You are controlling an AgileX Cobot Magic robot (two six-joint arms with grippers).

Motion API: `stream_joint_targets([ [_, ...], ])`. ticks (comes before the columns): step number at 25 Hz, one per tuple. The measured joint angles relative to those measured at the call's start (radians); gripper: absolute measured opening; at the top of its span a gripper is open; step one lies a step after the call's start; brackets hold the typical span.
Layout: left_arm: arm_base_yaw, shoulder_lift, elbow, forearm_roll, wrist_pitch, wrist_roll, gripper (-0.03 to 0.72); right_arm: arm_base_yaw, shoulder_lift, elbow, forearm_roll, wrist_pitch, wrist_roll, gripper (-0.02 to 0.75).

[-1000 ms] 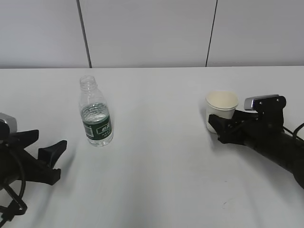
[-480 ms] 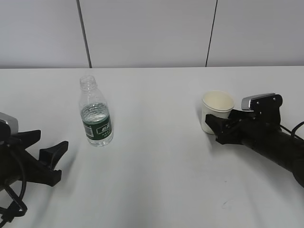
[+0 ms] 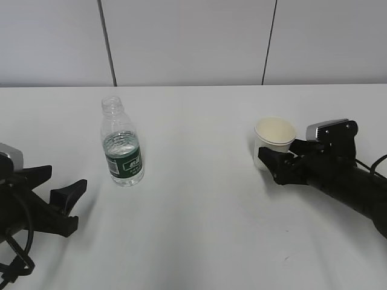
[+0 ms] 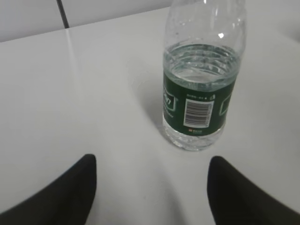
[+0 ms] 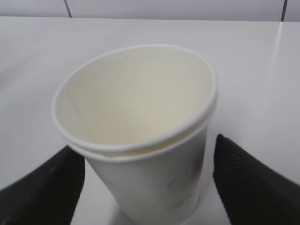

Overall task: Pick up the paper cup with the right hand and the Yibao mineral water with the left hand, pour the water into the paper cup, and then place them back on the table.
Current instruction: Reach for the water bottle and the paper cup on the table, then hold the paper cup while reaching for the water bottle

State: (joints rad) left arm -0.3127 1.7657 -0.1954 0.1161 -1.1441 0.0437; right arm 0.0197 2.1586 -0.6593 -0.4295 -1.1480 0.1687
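Observation:
The paper cup [image 3: 274,136], cream-white and doubled, stands on the table [image 3: 199,205] at the right. In the right wrist view the paper cup [image 5: 140,140] fills the frame and leans a little. My right gripper [image 3: 271,162] is open with one finger on each side of the cup [image 5: 149,152]; the left finger touches below the rim and a small gap shows at the right finger. The Yibao mineral water [image 3: 123,151] stands upright and capless at the left. My left gripper [image 3: 65,178] is open and empty, short of the bottle [image 4: 201,93], which stands ahead and slightly right of the gripper's gap [image 4: 151,160].
A grey panelled wall [image 3: 193,42] runs along the table's far edge. Bare white tabletop lies between the bottle and the cup.
The right gripper and the cup have shifted a little to the left together. The left arm and the bottle have barely moved.

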Motion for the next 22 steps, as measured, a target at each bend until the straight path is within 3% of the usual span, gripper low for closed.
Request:
stream_joint_targets([
  [22,0.000,0.000,0.000,0.000,0.000,0.000,0.459,0.000,0.072,-0.107,-0.052,-0.001,0.002,0.669],
])
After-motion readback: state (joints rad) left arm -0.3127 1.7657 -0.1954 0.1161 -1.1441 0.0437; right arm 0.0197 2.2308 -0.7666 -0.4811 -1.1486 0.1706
